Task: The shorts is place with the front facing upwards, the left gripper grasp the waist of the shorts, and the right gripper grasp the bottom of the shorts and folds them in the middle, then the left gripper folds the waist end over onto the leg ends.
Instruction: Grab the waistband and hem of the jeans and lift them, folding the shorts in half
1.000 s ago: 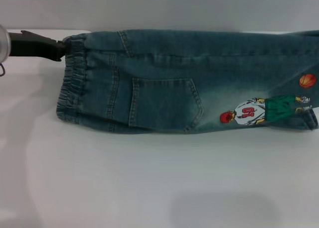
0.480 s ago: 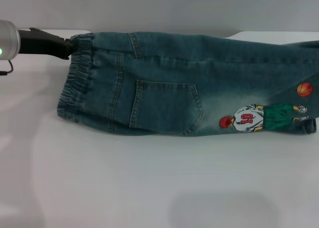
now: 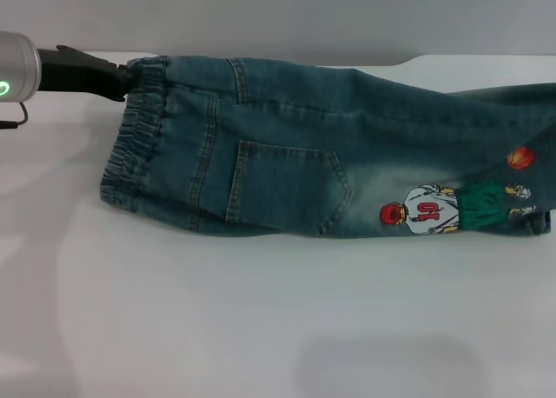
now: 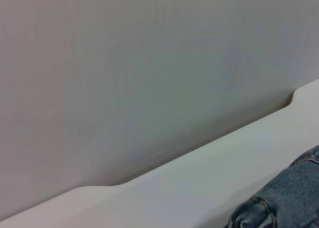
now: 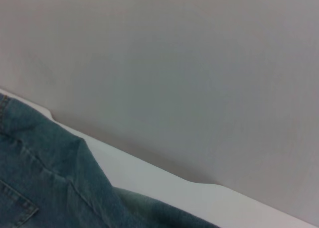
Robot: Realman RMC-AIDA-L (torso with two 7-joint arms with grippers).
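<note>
The blue denim shorts [image 3: 295,146] lie doubled lengthwise across the white table, pocket side up. The ruffled elastic waist [image 3: 130,142] is at the left. The bottom of the shorts [image 3: 539,217], with cartoon prints [image 3: 434,211] beside it, reaches the right edge of the head view. My left gripper [image 3: 124,78], on the green-lit arm, is shut on the waist's far corner. Denim also shows in the left wrist view [image 4: 286,198] and in the right wrist view [image 5: 45,183]. My right gripper is out of view.
The white table [image 3: 261,320] runs bare in front of the shorts. A grey wall [image 3: 278,16] stands close behind its notched back edge [image 4: 294,96].
The left gripper has moved right with the waist corner. The far edge at the right end of the shorts has come down and nearer, uncovering white table at the upper right.
</note>
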